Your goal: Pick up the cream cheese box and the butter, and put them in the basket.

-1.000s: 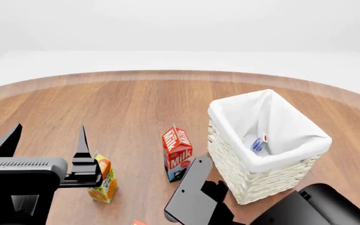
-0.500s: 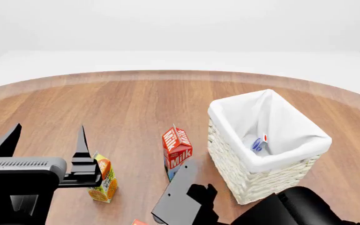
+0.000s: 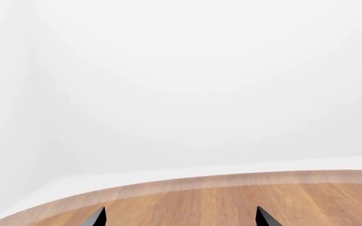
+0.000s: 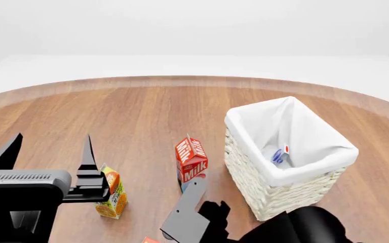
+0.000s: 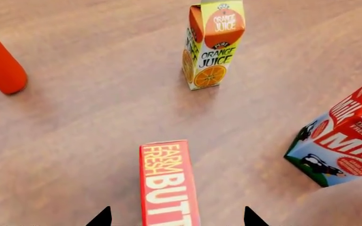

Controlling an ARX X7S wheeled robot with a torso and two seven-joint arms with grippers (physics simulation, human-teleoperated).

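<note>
The right tool is spread wide, its two fingertips on either side of the butter without touching it; the butter lies flat on the worktop near its front edge. The left tool is also spread open and holds nothing. The cream cheese box lies inside the basket, towards the worktop's right edge

orange-red butter, white woven basket, red-white milk carton
</note>
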